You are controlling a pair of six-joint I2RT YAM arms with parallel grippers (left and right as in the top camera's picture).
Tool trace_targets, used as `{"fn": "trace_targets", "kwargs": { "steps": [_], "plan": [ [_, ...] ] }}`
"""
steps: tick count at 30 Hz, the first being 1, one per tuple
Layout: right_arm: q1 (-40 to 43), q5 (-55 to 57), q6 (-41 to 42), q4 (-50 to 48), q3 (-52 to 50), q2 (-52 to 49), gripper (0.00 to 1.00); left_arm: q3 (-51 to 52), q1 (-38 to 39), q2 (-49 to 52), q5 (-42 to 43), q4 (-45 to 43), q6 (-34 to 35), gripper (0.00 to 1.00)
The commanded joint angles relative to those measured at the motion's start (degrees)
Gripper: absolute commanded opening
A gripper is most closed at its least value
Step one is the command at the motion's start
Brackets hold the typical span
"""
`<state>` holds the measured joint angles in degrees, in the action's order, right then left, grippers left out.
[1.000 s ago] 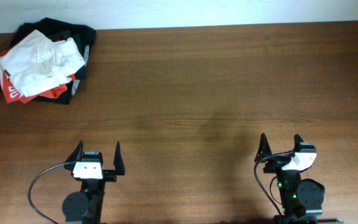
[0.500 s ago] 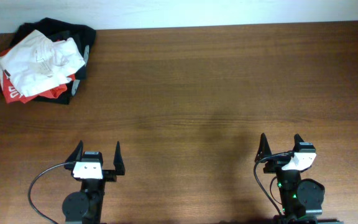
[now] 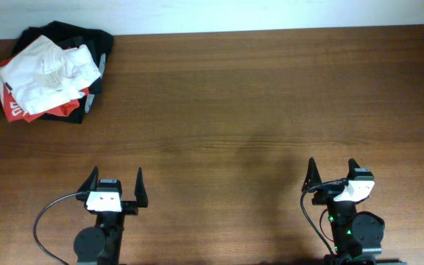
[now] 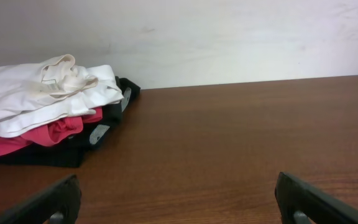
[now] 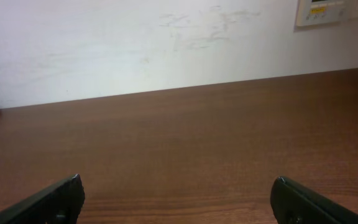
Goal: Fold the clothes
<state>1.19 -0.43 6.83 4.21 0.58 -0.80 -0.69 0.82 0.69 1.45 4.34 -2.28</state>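
The white T-shirt [image 3: 50, 73] lies crumpled on top of a pile at the table's far left corner. It also shows in the left wrist view [image 4: 36, 93], far left, folded in a heap. My left gripper [image 3: 115, 180] is open and empty near the front edge, far from the pile; its fingers frame bare wood in the left wrist view [image 4: 176, 199]. My right gripper [image 3: 332, 171] is open and empty at the front right, with only wood between its fingers in its wrist view [image 5: 179, 196].
Under the white shirt lie a red shirt with white lettering [image 3: 13, 110] and a black garment [image 3: 79, 37]; both show in the left wrist view, red [image 4: 48, 130] and black [image 4: 92, 137]. The wooden table [image 3: 256, 110] ends at a white wall [image 5: 166, 43].
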Motion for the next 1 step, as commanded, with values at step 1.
{"fn": "trace_targets", "kwargs": {
  "steps": [1],
  "plan": [
    [0.37, 0.28, -0.42, 0.33, -0.26, 0.59, 0.99, 0.15, -0.24, -0.35, 0.68, 0.26, 0.59, 0.99]
  ]
}}
